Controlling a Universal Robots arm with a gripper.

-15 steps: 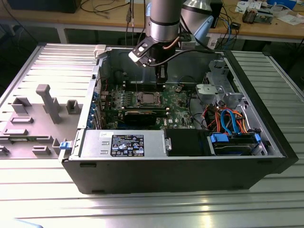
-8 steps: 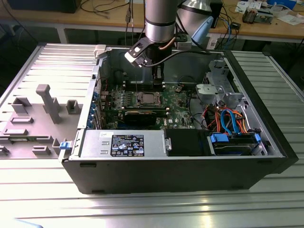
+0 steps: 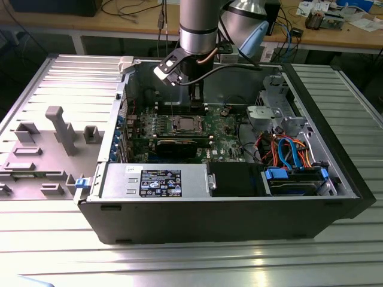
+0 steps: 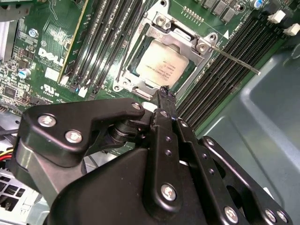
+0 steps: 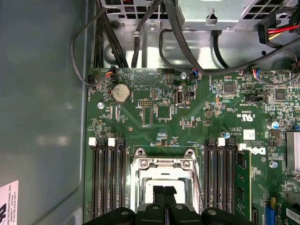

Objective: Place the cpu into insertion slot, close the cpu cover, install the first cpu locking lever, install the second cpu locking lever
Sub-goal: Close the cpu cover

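Note:
The cpu [image 4: 161, 65], a silver-grey square, lies in the insertion slot [image 3: 184, 124] on the green motherboard [image 5: 187, 122]. The cpu cover [image 4: 185, 40], a shiny metal frame, lies flat around it. A thin locking lever [image 4: 234, 61] sticks out from the socket's corner over the black memory slots. My gripper [image 4: 164, 91] hangs just above the socket's edge, and its black fingertips [image 5: 158, 191] are shut together with nothing between them. In the exterior view the gripper [image 3: 195, 104] hovers slightly behind the socket, inside the open computer case.
Long black memory slots [image 5: 108, 183] flank the socket on both sides. Cables [image 3: 287, 149] and a metal drive cage [image 3: 272, 113] fill the case on the exterior view's right, and a power supply [image 3: 155, 179] sits at the front. A grey plastic fixture [image 3: 60, 128] lies outside on the left.

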